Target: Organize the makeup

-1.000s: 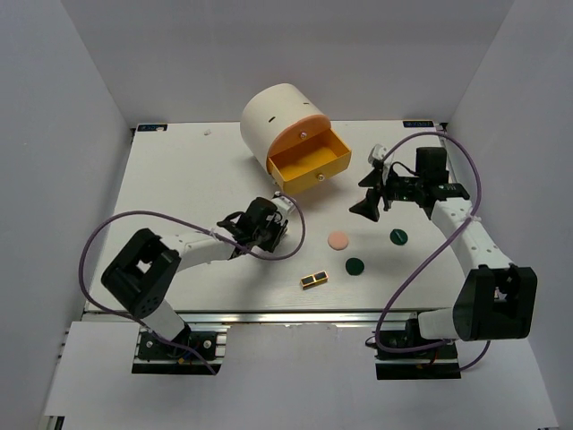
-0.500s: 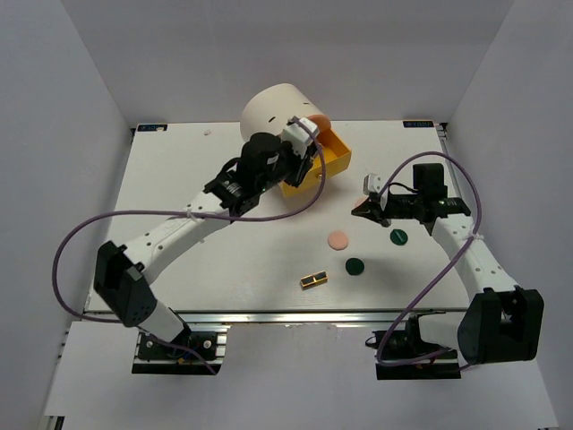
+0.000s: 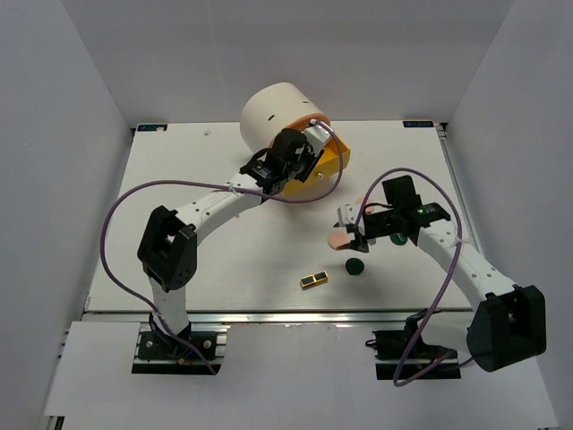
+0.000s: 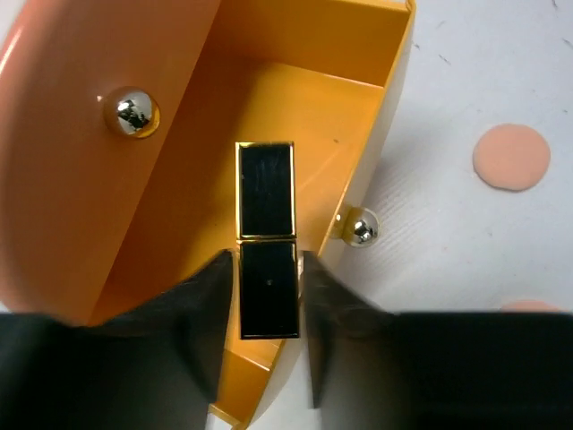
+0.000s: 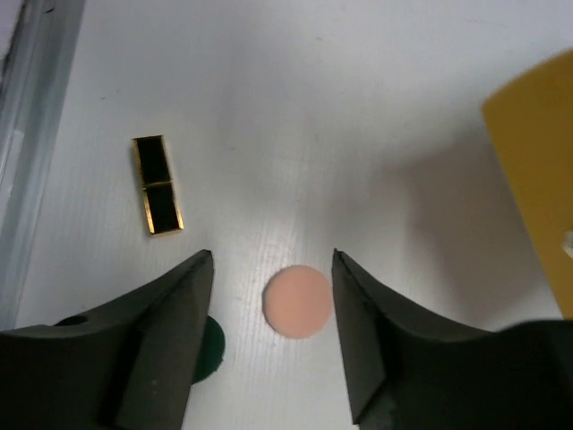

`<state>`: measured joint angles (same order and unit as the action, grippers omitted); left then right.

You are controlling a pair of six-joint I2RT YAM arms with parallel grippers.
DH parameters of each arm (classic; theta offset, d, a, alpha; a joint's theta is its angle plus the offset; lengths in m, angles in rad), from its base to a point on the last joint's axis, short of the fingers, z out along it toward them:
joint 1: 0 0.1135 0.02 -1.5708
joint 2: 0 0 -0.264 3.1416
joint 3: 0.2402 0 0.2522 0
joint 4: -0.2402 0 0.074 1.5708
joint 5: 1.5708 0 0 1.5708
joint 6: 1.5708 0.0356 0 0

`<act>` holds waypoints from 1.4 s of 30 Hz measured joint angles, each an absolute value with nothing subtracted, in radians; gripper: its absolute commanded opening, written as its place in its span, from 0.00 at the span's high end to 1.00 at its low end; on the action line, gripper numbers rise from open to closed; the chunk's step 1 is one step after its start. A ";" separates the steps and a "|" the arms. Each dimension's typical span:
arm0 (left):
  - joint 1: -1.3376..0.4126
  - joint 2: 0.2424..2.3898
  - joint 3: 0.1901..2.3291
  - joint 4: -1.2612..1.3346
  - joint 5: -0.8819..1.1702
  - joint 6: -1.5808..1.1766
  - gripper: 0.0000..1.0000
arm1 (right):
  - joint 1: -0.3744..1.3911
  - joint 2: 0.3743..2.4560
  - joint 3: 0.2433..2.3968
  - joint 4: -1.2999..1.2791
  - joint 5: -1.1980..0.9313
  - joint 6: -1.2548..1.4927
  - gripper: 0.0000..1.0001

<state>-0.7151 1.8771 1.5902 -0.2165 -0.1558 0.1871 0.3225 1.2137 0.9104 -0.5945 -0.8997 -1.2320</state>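
Left gripper (image 4: 266,260) grasps 1 black-and-gold palette (image 4: 266,188) over the orange drawer (image 4: 331,116), toward the table's (image 3: 179,179) back edge. Right gripper (image 5: 271,255) hangs released above 1 peach disc (image 5: 298,301), right of centre.

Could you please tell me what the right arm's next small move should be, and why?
Probably move the right gripper on toward the table's front edge, past the peach disc. Its jaws stand open on either side of the peach disc, which lies flat on the table and is not gripped. The disc sits slightly nearer one finger.
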 measured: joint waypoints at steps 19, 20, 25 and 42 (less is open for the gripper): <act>-0.706 1.705 1.562 -0.258 -0.247 0.036 0.80 | 0.613 1.472 0.976 -0.771 -0.757 -1.481 0.31; -0.703 1.660 1.538 -0.265 -0.252 0.006 0.81 | 0.636 1.489 0.976 -0.773 -0.747 -1.480 0.31; -0.650 1.367 1.324 -0.277 -0.263 -0.180 0.42 | 0.750 1.509 0.932 -0.714 -0.662 -1.385 0.31; -0.499 0.944 0.694 -0.287 -0.224 -0.726 0.18 | 0.821 1.597 0.860 -0.463 -0.448 -1.171 0.37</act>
